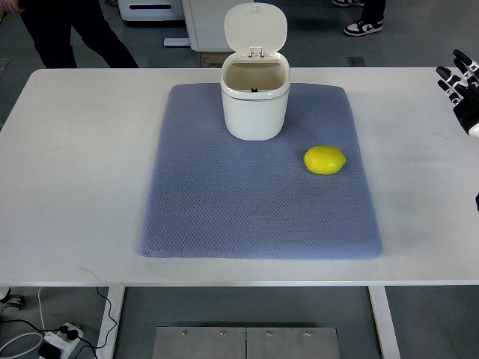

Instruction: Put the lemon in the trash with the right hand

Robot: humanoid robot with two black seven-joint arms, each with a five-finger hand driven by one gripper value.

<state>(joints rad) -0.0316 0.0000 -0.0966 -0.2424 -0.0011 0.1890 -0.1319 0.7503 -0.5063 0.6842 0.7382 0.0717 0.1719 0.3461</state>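
One lemon (325, 160) lies on the mat (224, 217), well apart from the right hand (461, 84), fingers spread, empty.

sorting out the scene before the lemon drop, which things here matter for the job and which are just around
Part of the job:
lemon on the mat
trash bin, lid up
right hand at the right edge, holding nothing

Just around:
blue mat
white table
a person's legs and shoes beyond it
power strip on the floor
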